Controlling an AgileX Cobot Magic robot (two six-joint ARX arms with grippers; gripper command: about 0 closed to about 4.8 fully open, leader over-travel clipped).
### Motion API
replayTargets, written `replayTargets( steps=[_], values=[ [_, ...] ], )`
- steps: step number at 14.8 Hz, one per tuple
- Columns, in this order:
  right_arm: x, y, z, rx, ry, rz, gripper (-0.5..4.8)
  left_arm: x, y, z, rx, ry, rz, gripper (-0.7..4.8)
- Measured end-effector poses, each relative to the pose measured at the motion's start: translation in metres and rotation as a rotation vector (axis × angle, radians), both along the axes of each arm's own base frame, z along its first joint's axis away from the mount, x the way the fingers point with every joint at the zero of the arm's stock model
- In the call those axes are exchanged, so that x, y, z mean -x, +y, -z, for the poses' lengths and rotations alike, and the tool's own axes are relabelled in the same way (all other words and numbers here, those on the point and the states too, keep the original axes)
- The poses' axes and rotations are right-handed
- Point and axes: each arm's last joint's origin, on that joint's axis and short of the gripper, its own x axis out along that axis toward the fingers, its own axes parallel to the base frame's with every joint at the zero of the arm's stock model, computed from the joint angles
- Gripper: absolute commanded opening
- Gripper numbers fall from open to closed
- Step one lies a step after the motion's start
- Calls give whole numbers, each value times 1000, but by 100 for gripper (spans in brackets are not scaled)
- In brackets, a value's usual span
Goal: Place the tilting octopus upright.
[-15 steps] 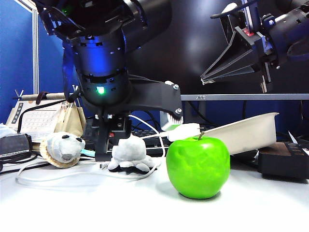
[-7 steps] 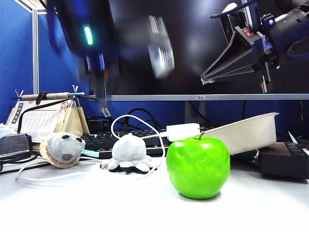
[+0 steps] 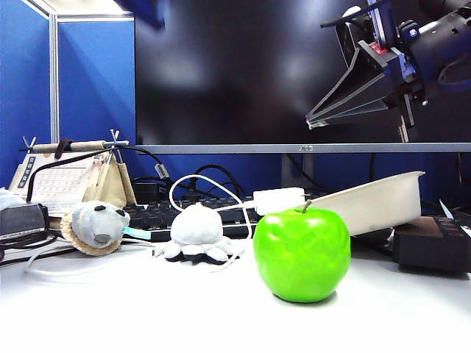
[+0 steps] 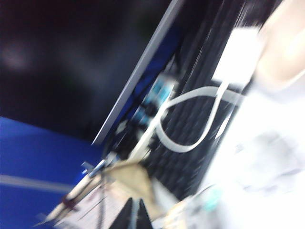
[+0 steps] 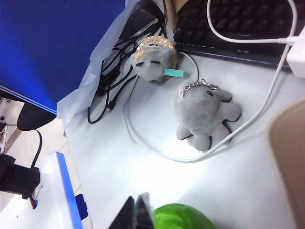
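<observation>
Octopus [image 3: 197, 234] sits left of centre: soft, light plush; best pinched at domed head. Left gripper [image 4: 134, 215] closed, empty. Right gripper [image 5: 135, 210] closed, empty, upper right.

A smooth white tabletop [image 3: 147, 309] carries everything here. On it a small light grey plush octopus [image 3: 196, 234] sits upright on its stubby black-soled tentacles, with a grey plush animal head ringed by a tan ruff [image 3: 94, 226] near it on one side and a glossy green apple [image 3: 302, 253] on the other. A looping white cable [image 5: 143, 143] lies around the octopus, a black keyboard [image 5: 248, 24] rests behind it, and a beige plastic tray [image 3: 379, 198] sits past the apple.
</observation>
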Motion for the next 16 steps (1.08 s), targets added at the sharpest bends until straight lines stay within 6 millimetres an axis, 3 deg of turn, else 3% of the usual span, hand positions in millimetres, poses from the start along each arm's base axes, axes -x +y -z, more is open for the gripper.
replayTargets(
  steps=[5,7,9,13,16],
  values=[
    [-8,0,-7,35,-132,85,-1,36,4,-14,157,30,94,-7],
    [-11,0,-19,4,-245,91,-1,39,8,-18,175,22,98,-7],
    [-13,0,-44,-34,-478,149,-1,42,17,-26,185,-5,103,-7],
    [-18,-3,-70,-61,-760,329,-1,32,18,-32,74,-89,154,-6],
    [-20,-5,-68,-23,-743,409,-1,8,27,-39,156,-112,159,-6]
  ],
)
